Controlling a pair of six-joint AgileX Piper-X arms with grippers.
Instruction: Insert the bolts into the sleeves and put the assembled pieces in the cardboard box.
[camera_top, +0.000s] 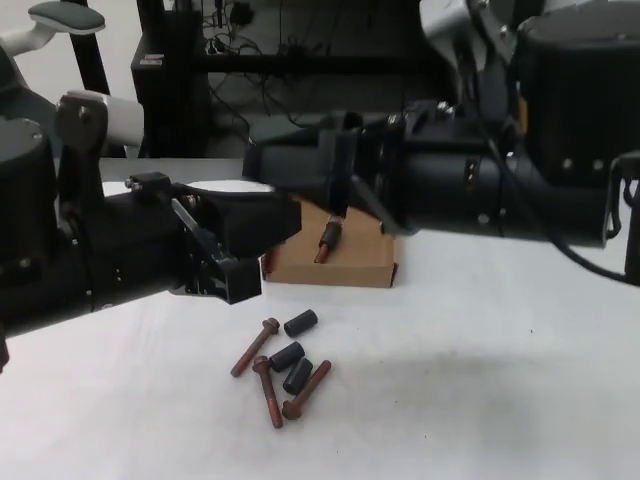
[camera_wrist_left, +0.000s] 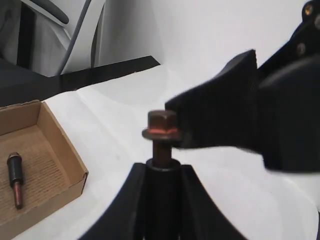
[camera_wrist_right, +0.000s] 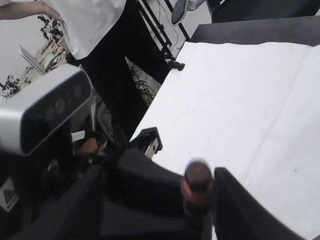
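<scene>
Two fingers of the left gripper (camera_wrist_left: 161, 169) pinched a dark sleeve (camera_wrist_left: 161, 192), and a rusty bolt (camera_wrist_left: 161, 126) stood in its mouth with its head just past the fingertips. The right gripper (camera_wrist_right: 199, 181) had its fingers open around that bolt head. Beyond the fingers sat the cardboard box (camera_wrist_left: 55, 202) with one assembled piece (camera_wrist_left: 15, 177) inside, and below them three loose bolts (camera_top: 255, 347) and three loose sleeves (camera_top: 300, 323) lay close together on the white bench (camera_top: 480, 380).
</scene>
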